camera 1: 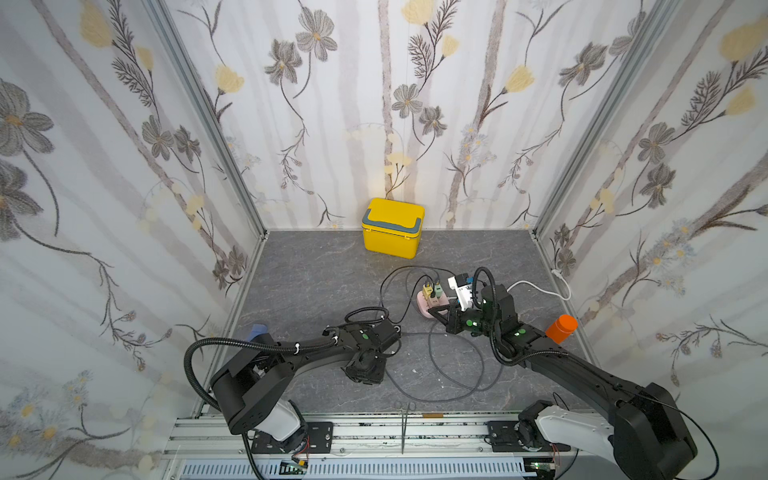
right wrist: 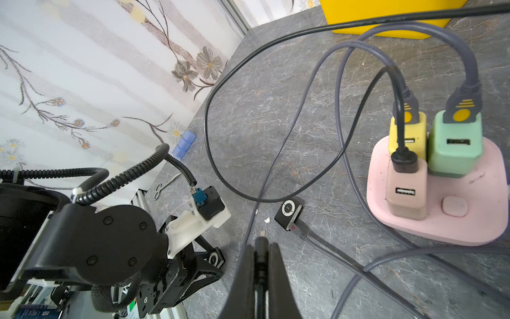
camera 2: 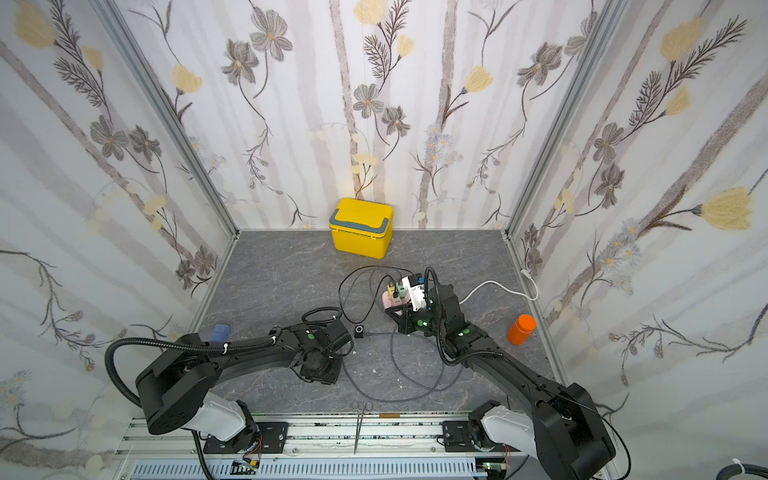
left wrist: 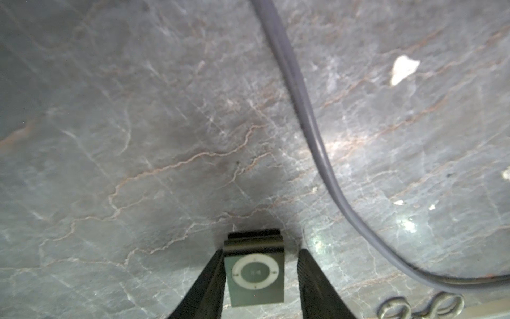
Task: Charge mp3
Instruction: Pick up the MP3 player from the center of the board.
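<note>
A small square grey mp3 [left wrist: 255,279] with a white click wheel stands between the fingers of my left gripper [left wrist: 260,252], low over the table. One finger [left wrist: 209,276] touches its edge and a gap shows at the other finger [left wrist: 311,276], so the jaws are open. The right wrist view shows that gripper [right wrist: 215,258] tipped down. My right gripper [right wrist: 260,248] is shut on a black cable plug [right wrist: 260,240] whose metal tip sticks out. It hovers near the pink power strip [right wrist: 455,221] [camera 1: 428,305]. A second, black mp3 [right wrist: 288,214] [camera 2: 359,330] lies on the table with a grey cable plugged in.
Yellow, green and pink USB chargers [right wrist: 455,143] stand in the strip, with cables plugged in. Grey cable loops [camera 1: 457,374] lie between the arms. A yellow box [camera 1: 392,228] stands at the back wall, an orange bottle [camera 1: 561,328] at the right, scissors [camera 1: 404,409] at the front edge.
</note>
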